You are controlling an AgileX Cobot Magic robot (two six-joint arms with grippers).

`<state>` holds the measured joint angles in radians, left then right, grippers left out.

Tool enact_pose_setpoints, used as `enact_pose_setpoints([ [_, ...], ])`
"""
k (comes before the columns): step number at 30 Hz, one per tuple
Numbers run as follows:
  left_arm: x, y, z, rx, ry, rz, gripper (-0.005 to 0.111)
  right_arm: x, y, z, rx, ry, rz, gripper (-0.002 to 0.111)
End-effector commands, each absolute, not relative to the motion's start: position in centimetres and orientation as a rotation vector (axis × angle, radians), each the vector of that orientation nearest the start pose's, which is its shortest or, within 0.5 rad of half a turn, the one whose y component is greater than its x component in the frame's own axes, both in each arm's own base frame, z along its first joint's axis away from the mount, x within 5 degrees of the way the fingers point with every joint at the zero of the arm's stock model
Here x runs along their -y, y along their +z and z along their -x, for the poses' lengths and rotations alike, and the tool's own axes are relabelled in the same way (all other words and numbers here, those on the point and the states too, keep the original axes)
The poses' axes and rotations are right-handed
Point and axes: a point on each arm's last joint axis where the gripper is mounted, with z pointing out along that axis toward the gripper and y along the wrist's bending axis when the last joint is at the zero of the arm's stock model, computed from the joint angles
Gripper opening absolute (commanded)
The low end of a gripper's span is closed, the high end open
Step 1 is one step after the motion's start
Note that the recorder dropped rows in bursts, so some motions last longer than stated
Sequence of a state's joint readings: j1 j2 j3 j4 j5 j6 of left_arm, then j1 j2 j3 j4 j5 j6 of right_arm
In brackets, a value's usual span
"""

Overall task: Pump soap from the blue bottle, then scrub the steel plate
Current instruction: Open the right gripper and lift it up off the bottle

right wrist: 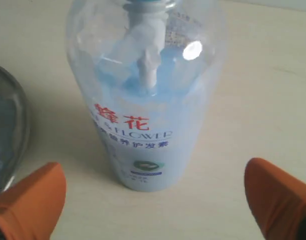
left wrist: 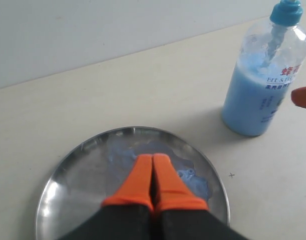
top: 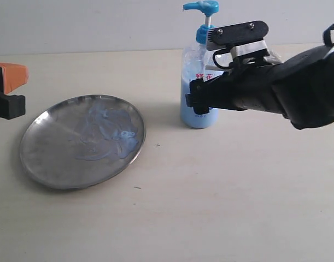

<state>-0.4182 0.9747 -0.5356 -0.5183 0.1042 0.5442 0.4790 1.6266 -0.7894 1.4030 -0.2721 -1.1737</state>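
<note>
Your right pincer [right wrist: 154, 197] stood wide open, one orange fingertip [right wrist: 30, 200] on either side of the blue bottle [top: 195, 64] and neither touching it. Your left pincer [left wrist: 153, 159] was shut tight on nothing, poised over the steel plate [top: 46, 147], not touching the metal.

The bottle stood upright on the table [top: 210, 191], to the right of the plate and clearly apart from it. The plate lay flat with soap [top: 109, 134] already smeared in pale blue streaks across its middle.

Several things could have gone wrong from there:
- **Tipping:** the bottle was tall and only about half full. Had you closed on it off-centre or bumped it with the arm, it could have tipped or skidded.
- **Crushing:** the clear wall looked thin, so a hard squeeze might have buckled it.
- **Spilling:** the pump head [top: 202, 8] pointed its spout towards the plate, but the plate was not under it. Pumping where the bottle stood would likely have dropped soap on the table.
- **Sliding:** nothing pinned the plate, and soap makes steel slippery. A scrubbing push from the left side might simply have shoved the plate along.

The label [right wrist: 130, 132] carried two large red characters, 蜂花. Beneath them ran a Latin line ending in "FLOWER", then a row of smaller blue Chinese characters too fine to read with confidence.
</note>
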Motion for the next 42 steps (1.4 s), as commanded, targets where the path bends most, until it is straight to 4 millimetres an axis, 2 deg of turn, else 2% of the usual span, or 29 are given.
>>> enact_pose_setpoints([
  [1,8.4,27.5,-17.9,-1.956,-0.299,-0.469,0.0,-12.1,22.1,-27.8,-2.17,0.158,0.151,0.092],
  [3,8.4,27.5,-17.9,-1.96,-0.309,-0.456,0.0,-12.0,23.3,-27.3,-2.139,0.194,0.142,0.092],
  [8,8.4,27.5,-17.9,-1.963,-0.325,-0.435,0.0,-12.1,24.7,-26.6,-2.098,0.233,0.21,0.092],
  [14,8.4,27.5,-17.8,-1.977,-0.35,-0.406,0.0,-12.9,24.9,-26.1,-2.113,0.344,0.271,0.092],
  [19,8.6,27.3,-17.7,-2.002,-0.368,-0.418,0.0,-12.9,25.0,-26.0,-2.106,0.344,0.287,0.092],
  [23,8.6,27.5,-17.7,-2.004,-0.369,-0.43,0.0,-12.9,26.0,-25.5,-2.073,0.364,0.304,0.091],
  [29,8.9,28.5,-17.8,-1.993,-0.38,-0.458,0.0,-12.4,27.3,-25.0,-2.021,0.347,0.302,0.074],
  [32,9.0,28.3,-17.7,-2.009,-0.388,-0.469,0.0,-12.3,27.8,-24.8,-2.0,0.339,0.318,0.065],
  [37,9.1,28.0,-17.7,-2.036,-0.398,-0.476,0.0,-12.2,28.0,-24.6,-1.991,0.34,0.319,0.061],
  [42,12.6,26.2,-18.2,-2.07,-0.445,-0.624,0.0,-12.2,28.0,-24.7,-1.984,0.319,0.343,0.05],
])
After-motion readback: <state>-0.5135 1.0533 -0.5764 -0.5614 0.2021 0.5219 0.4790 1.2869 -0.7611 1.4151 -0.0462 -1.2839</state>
